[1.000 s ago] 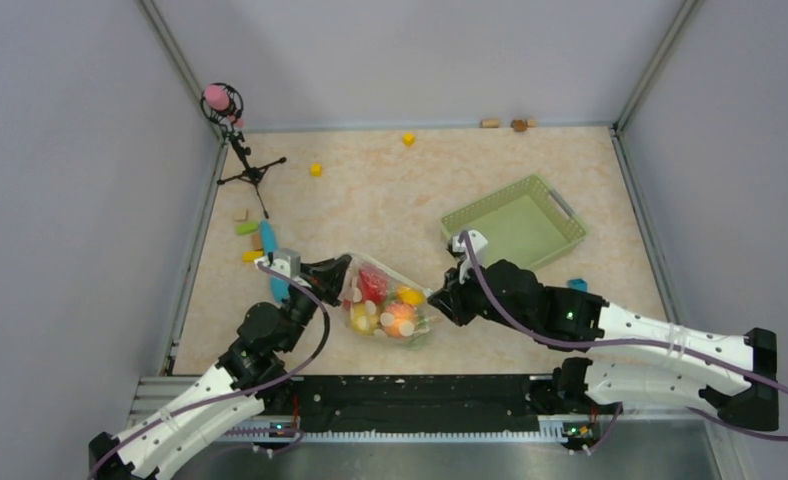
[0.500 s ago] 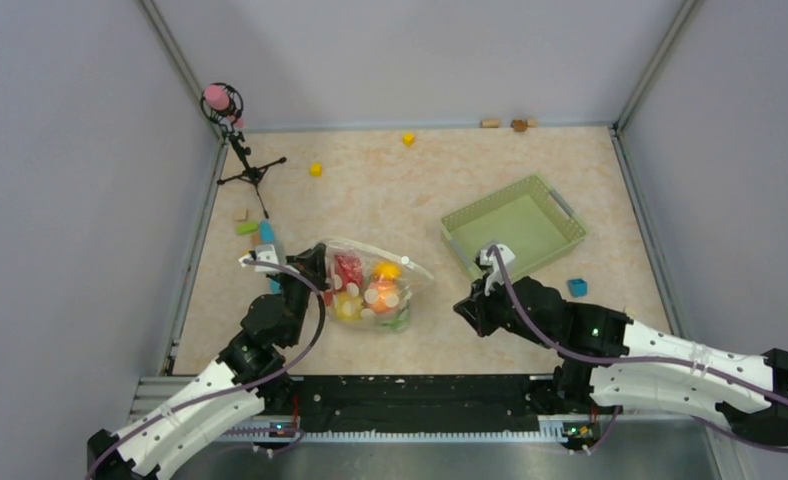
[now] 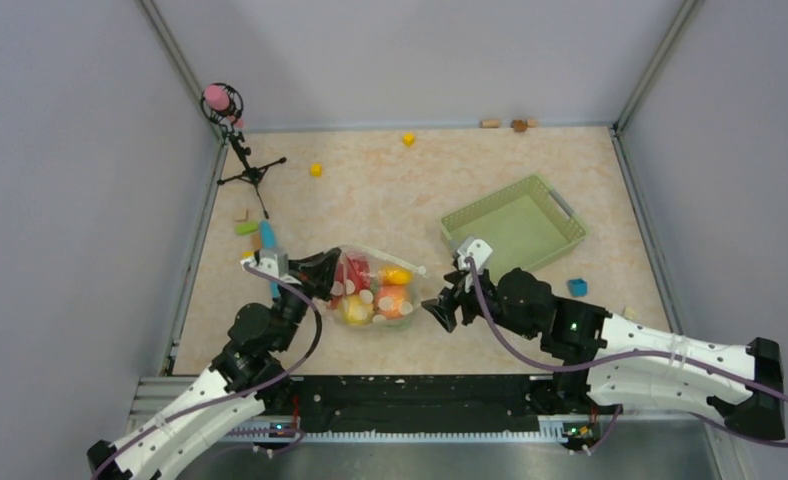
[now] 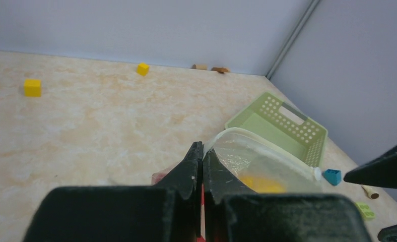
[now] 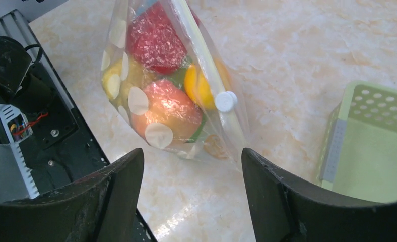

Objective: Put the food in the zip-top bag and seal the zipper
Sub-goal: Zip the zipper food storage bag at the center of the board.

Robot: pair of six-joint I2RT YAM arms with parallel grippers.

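Food [image 5: 158, 38] — red, yellow, orange — hangs inside the zip-top bag [image 3: 370, 295] above the surface [image 3: 390, 190], one corner pinched in the left fingers [image 4: 194, 166] to hold it up, while the right fingers [image 5: 272, 196] gape wide, empty, facing its zipper [image 5: 196, 45].

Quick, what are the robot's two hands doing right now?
Left gripper: closed, pinching the zip-top bag by its edge.
Right gripper: open, holding nothing.

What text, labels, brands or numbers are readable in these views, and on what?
None readable in any view.
Bag: plain white dots only, no print.
Basket: no label visible.
Elsewhere: any marking is too small to read.
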